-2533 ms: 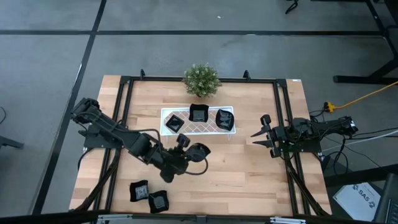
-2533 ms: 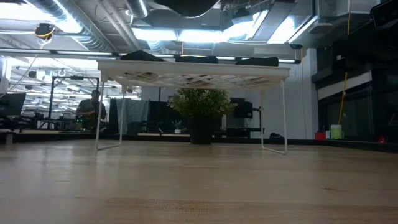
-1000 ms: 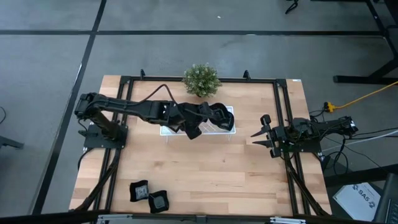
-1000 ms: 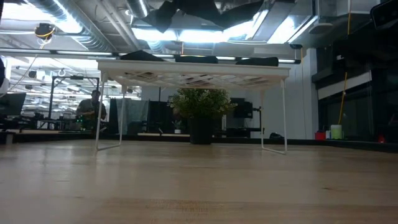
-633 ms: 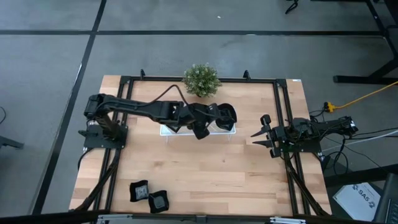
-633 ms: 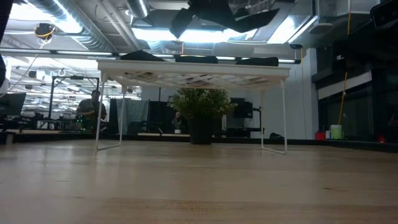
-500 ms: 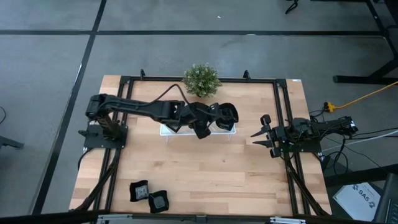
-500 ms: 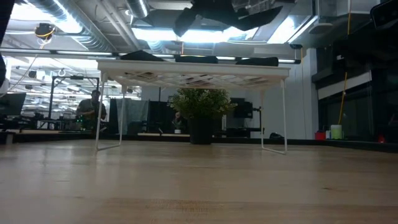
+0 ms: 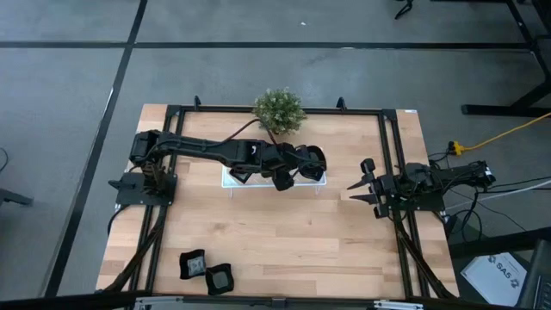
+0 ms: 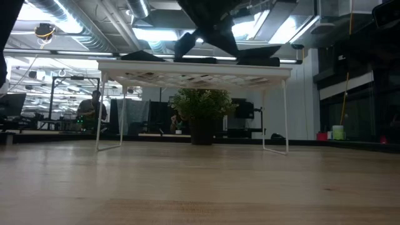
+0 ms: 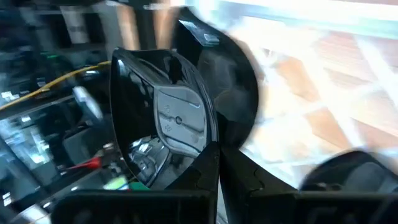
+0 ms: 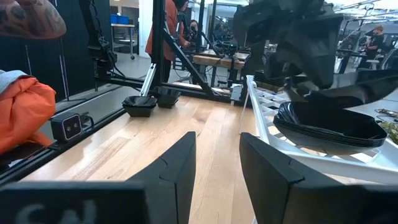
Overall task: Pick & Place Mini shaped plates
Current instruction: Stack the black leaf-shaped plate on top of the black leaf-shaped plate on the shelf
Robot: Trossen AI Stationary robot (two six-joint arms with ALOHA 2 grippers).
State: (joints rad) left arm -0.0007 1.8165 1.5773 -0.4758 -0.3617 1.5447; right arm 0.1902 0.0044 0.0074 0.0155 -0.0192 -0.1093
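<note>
Left claw (image 9: pixel 303 165) is clamped on a plate (image 11: pixel 177 121), being held over the tray's (image 9: pixel 229 178) right end, above a stack (image 12: pixel 326 127) there. Right claw (image 9: pixel 360 186) is being held part-open at the tabletop's (image 9: pixel 327 232) right edge. Two plates (image 9: pixel 207 271) are lying near the front-left corner.

Only "SA5" can be read, on a white sheet (image 9: pixel 502 272) on the floor.

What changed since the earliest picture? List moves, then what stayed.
The left hand, shut on a plate, swung from the table's middle up over the right end of the tray, carrying the plate along. Unchanged: the right hand waits at the right edge, two plates lie at the near edge, and the plant stands behind the tray.
</note>
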